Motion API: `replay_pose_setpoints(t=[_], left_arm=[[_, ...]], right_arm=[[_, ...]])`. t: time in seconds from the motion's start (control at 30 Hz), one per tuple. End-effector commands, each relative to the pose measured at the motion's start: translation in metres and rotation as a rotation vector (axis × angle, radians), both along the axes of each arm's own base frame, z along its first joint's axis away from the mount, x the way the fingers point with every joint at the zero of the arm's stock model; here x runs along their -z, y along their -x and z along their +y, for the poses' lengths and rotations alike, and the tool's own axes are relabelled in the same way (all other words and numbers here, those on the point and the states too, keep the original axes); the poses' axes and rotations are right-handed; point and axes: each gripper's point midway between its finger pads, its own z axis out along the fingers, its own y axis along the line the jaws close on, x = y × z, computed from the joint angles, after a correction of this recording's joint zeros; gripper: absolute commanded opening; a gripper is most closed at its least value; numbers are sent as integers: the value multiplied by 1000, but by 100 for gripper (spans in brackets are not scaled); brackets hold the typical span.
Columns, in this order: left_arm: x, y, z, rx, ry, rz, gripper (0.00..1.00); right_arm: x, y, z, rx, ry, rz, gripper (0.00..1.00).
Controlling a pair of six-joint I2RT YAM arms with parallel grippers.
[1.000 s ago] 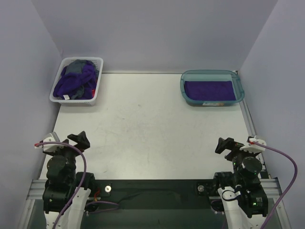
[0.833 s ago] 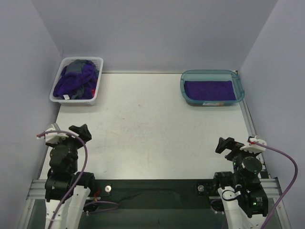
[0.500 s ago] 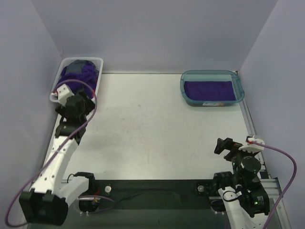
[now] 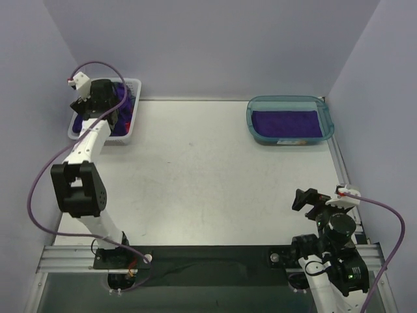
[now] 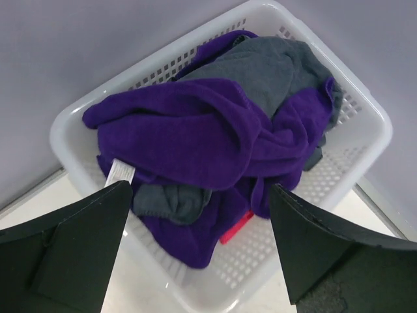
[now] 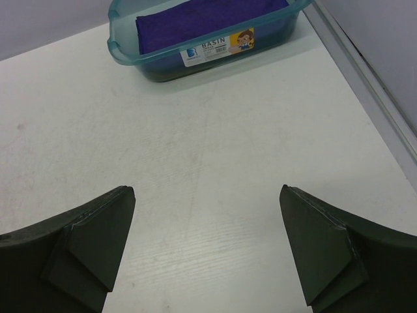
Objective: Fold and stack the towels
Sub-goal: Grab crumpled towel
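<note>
Left gripper (image 5: 199, 192) hung jaws-spread over crumpled deep purple cloth towel (image 5: 189, 127) in white lattice plastic basket (image 5: 368, 140); best pinched by top fold alone.

The white worktop (image 4: 208, 176), faintly scuffed and speckled, fills the middle of the top view. Two containers stand directly on it, well apart, both against the far edge. A white lattice basket (image 4: 134, 114) sits in the upper left corner, and a teal translucent tub (image 4: 287, 140) in the upper right, with a printed label (image 6: 218, 47) on its near wall. A metal rail (image 4: 342, 169) borders the worktop's right edge.
</note>
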Motion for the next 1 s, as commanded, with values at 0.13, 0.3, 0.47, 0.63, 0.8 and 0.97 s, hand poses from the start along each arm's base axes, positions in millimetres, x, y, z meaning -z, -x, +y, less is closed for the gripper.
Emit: replay_pose_setpoints(t=[0.13,0.3,0.47,0.63,0.8,0.97], left_arm=[[5,-67,35,-49,-52,-18,97],[35,-82,44,-60,-62,16,96],[48,-82,48,-74,-84,52,35],[13,-75,49,-90,-134,-7,0],[-85,-59,23,-66,-209,-127,0],[-185,-33,-32,-16,-259,-268,0]], right_arm=[[-24,14,-1,-5,-44,-181,100],[-22,12,1,-7,-46,-161,100],[-20,10,3,-14,-47,-146,100],[-20,10,4,-18,-48,-146,100],[-21,10,4,-25,-46,-154,100],[-22,10,7,-42,-39,-162,100]])
